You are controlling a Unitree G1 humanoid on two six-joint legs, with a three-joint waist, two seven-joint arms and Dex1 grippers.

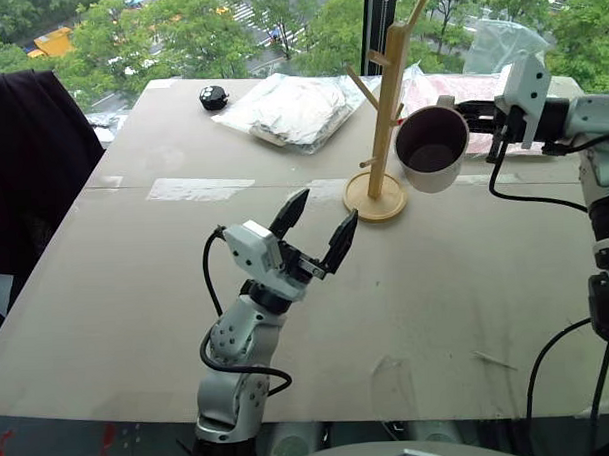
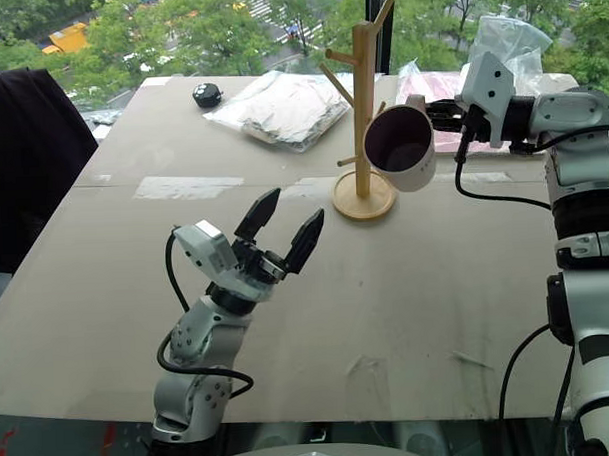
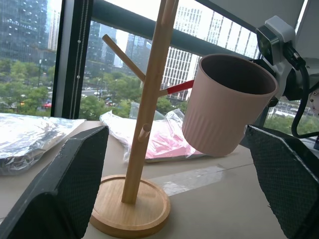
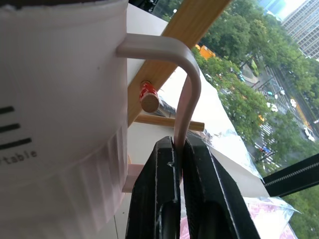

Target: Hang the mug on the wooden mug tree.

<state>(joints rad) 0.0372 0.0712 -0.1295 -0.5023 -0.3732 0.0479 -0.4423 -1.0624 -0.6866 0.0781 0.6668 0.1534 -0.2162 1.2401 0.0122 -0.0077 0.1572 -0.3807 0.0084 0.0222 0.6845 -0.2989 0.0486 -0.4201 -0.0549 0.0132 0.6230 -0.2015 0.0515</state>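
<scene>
Hanging in the air at the upper right of the head camera's frame, the mug (image 1: 433,148) is carried by the right gripper (image 4: 178,149), whose two black fingers are pinched tight on the thin white loop of the handle (image 4: 185,94), as the right wrist view shows plainly. The mug is tilted so its dark inside faces the camera, and it sits just beside the wooden mug tree (image 1: 384,125), on that post's right side, above the round disc base and clear of the table (image 1: 136,284). From the wrist, a red-tipped peg (image 4: 149,98) of the tree lies just behind the handle loop, though I cannot tell whether it touches it. Lower down, left of centre in the frame, the left gripper (image 1: 318,225) is raised off the table with its fingers spread wide and nothing between them, pointing up toward the tree. At the upper middle of the frame a clear plastic bag (image 1: 292,108) with something pale inside lies flat on the table, a small black object (image 1: 214,96) to its left.
</scene>
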